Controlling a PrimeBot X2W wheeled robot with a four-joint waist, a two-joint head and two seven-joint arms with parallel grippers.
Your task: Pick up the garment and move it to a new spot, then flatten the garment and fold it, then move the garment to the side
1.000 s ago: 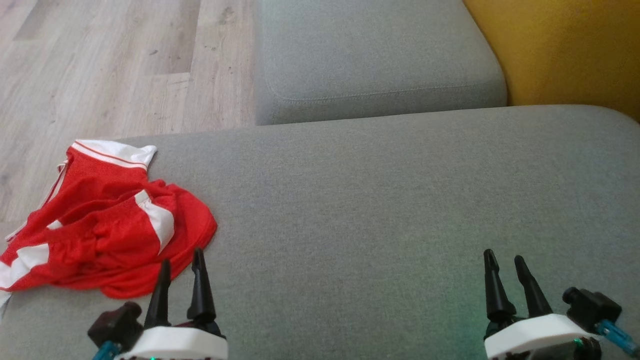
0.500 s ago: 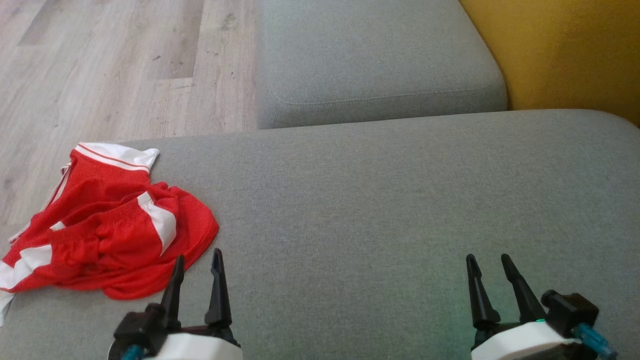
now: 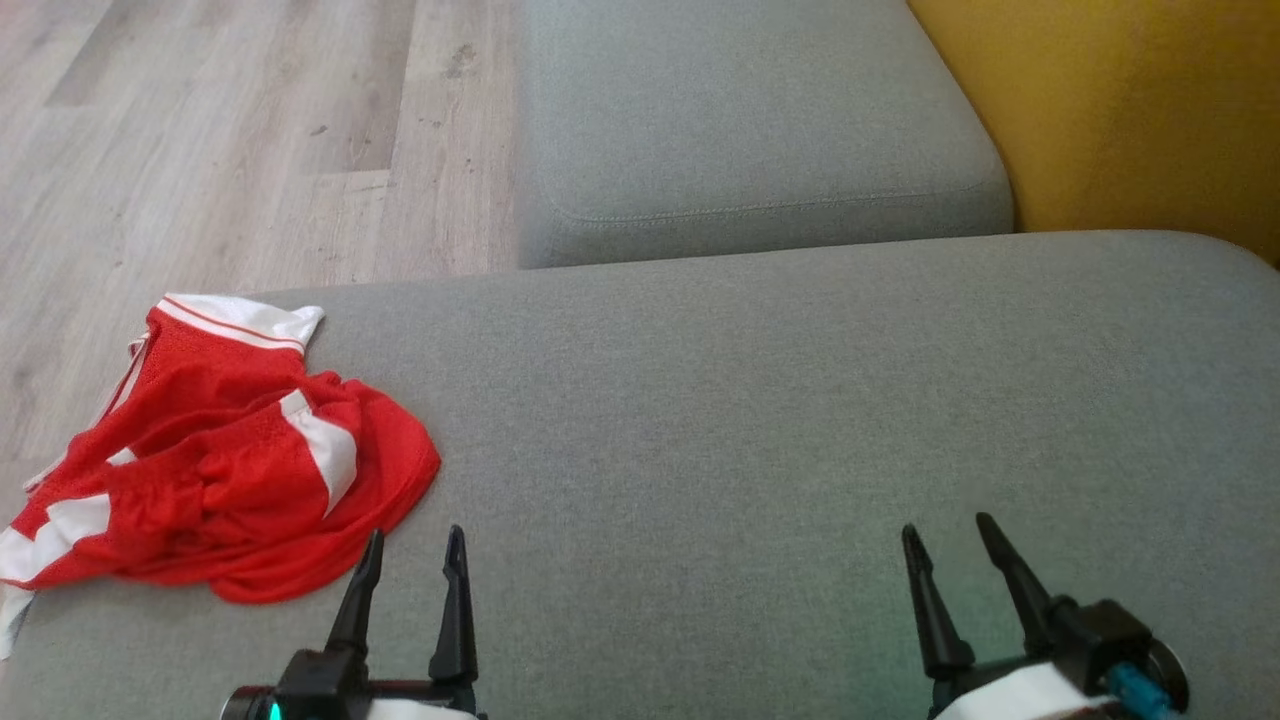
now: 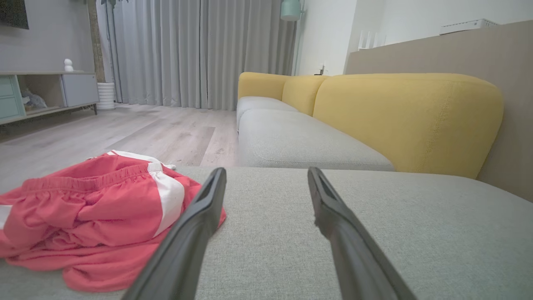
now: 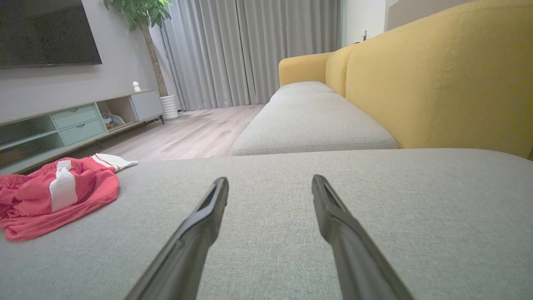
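Judging the red garment (image 3: 230,470) soft and light, we (both jaws open, empty) would pinch its bunched near edge.

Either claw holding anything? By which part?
Nothing held. Left claw and right claw are both open and empty; the red garment lies crumpled on the grey cushion.

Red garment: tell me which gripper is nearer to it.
Left. The left gripper sits right beside the red garment, at its near edge. The right gripper is far to its right across the grey cushion.
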